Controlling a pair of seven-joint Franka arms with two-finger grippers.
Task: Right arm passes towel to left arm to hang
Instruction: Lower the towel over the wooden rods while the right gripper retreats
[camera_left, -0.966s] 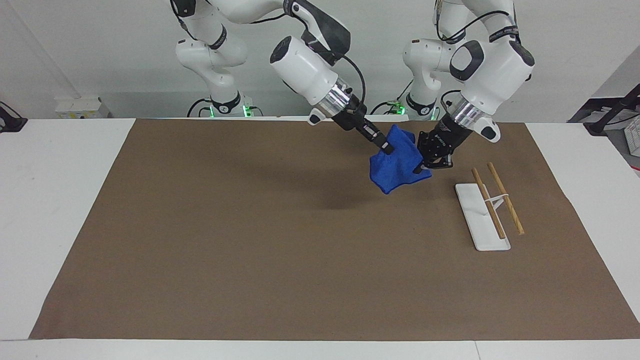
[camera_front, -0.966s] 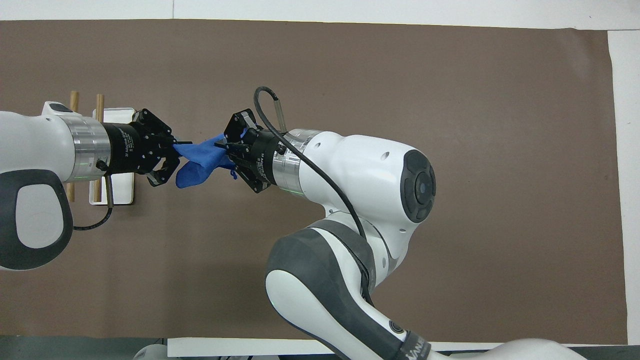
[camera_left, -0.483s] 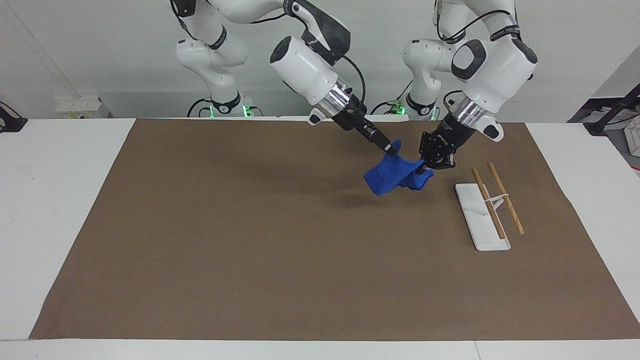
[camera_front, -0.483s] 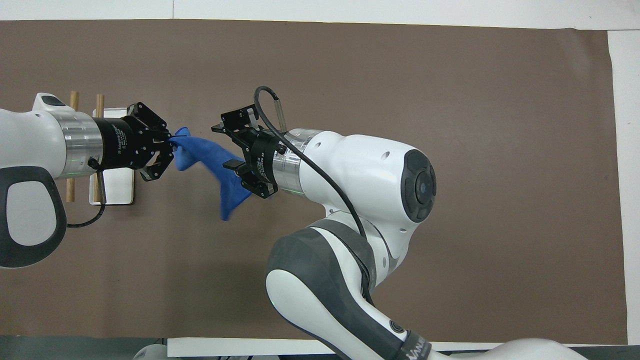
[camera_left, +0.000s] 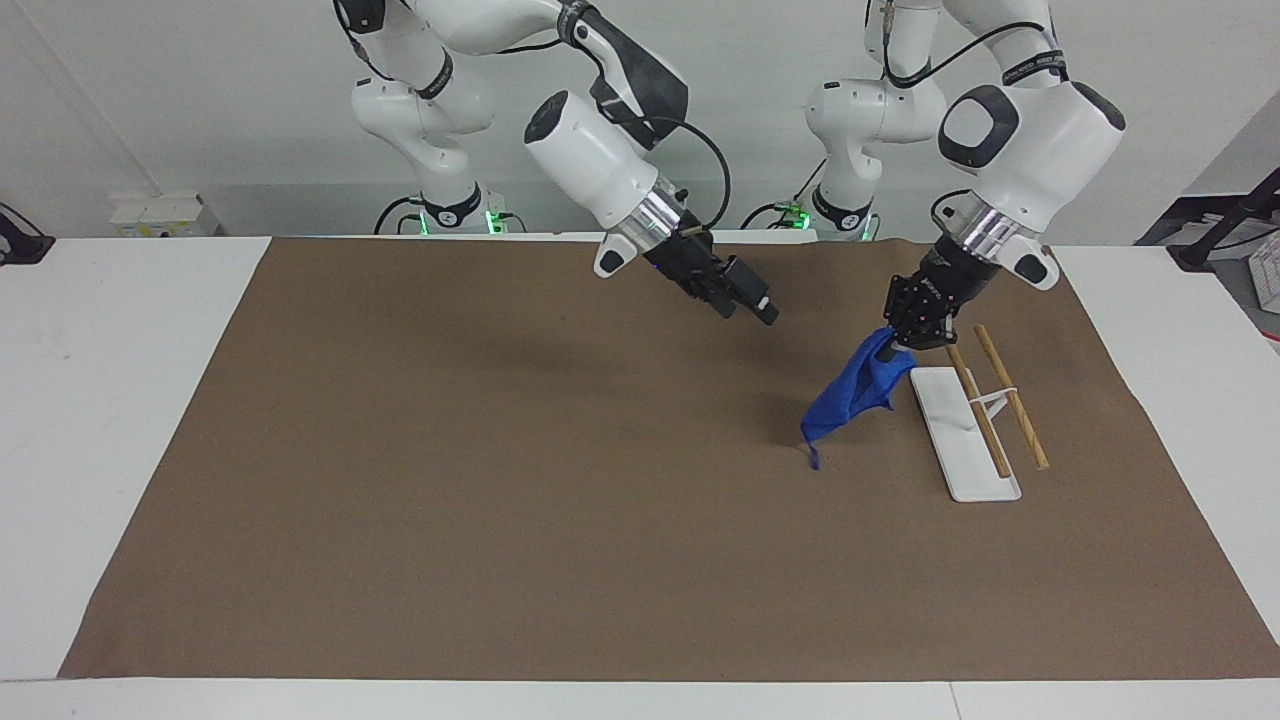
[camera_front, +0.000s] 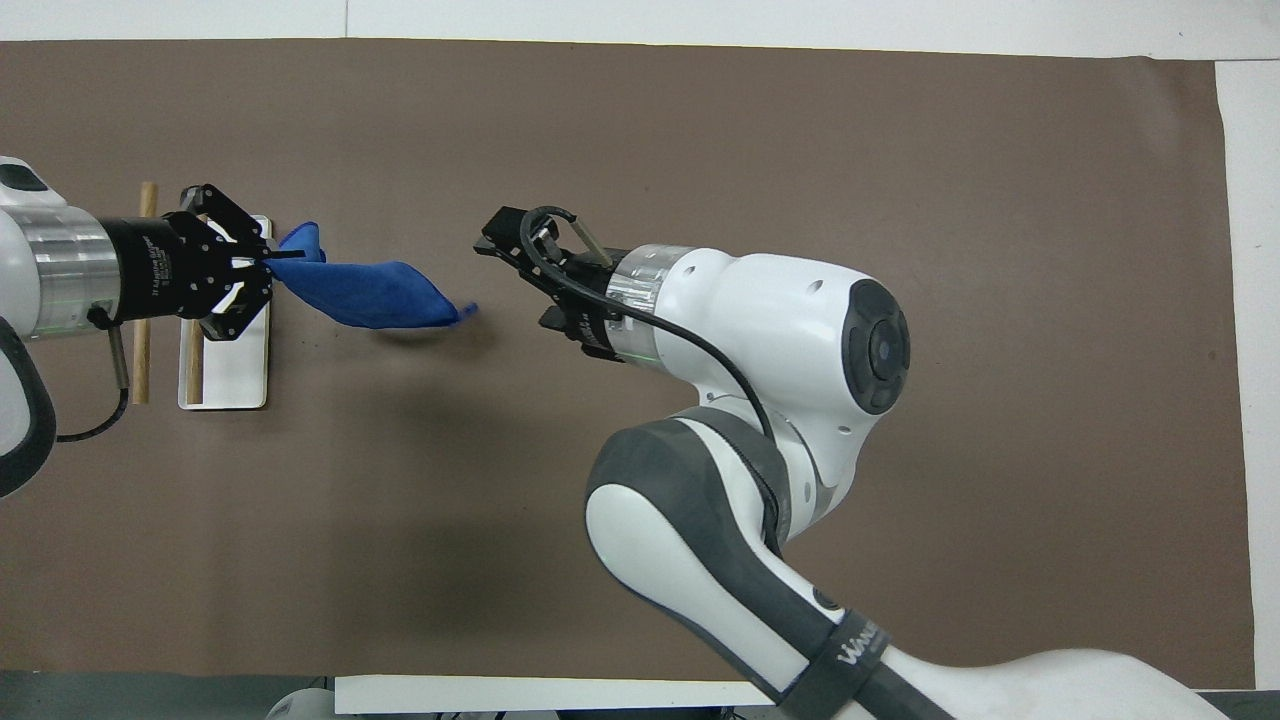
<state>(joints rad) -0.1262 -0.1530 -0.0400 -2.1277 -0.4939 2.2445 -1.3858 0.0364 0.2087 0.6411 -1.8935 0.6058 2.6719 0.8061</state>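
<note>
The blue towel (camera_left: 851, 396) (camera_front: 361, 293) hangs by one corner from my left gripper (camera_left: 905, 338) (camera_front: 264, 262), which is shut on it. It dangles above the brown mat, right beside the white base of the rack (camera_left: 963, 443) (camera_front: 236, 372). A small loop tail hangs at its lowest corner. My right gripper (camera_left: 748, 304) (camera_front: 520, 280) is open and holds nothing. It is in the air over the mat, apart from the towel, near the middle of the table.
The rack has two wooden rods (camera_left: 1011, 396) (camera_front: 146, 292) on a white support above its flat base, at the left arm's end of the table. A brown mat (camera_left: 500, 450) covers most of the white table.
The right gripper opened, let go of the towel and drew back. The left gripper carried the towel toward the rack, and the cloth now trails at a slant toward the middle of the table.
</note>
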